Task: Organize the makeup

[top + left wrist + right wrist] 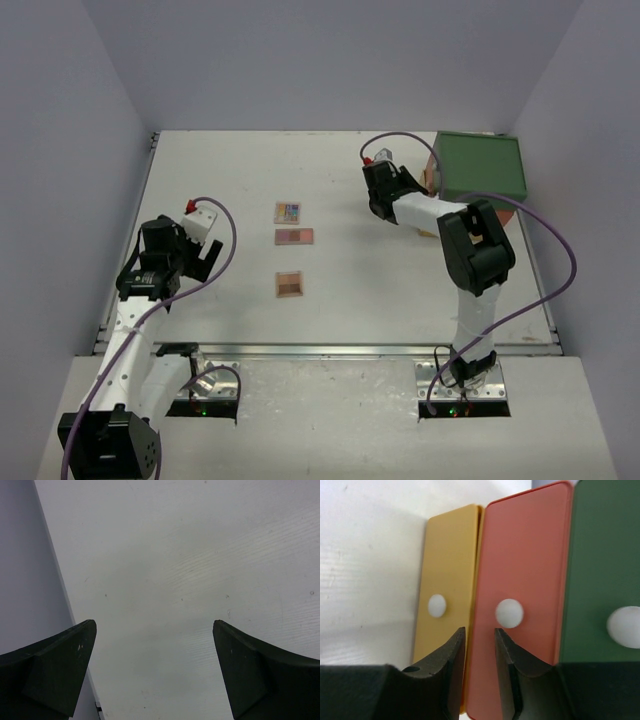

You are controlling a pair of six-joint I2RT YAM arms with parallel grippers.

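Makeup palettes [294, 237]: where do they lie? (Student)

Three flat squares sit in a loose column near the middle of the table [400, 290], apart from one another. The farthest is multicoloured, the middle one pinkish and the nearest to the arms brown. Neither gripper touches them. (Instructor)

How is the left arm posed? (Student)

It is folded at the table's left edge, its upper link slanting up from the base. The left gripper [154, 625] is spread wide, with only bare tabletop between its fingers [50, 670]. It holds nothing and stands well apart from the palettes. (Instructor)

And the right arm? (Student)

It stands upright from its base and bends at the elbow, the forearm running left and away, the wrist beside the green-topped box [480, 168]. In the wrist view the right gripper [479, 632] faces three fronts side by side — yellow drawer [445, 555], orange drawer [525, 555], green panel [605, 555] — each bearing a white knob [509, 613]. The jaws are nearly together, with a narrow slit between them and nothing in it. The tips sit just under the orange drawer's knob, over the seam between yellow and orange. Whether they touch the front cannot be told. (Instructor)
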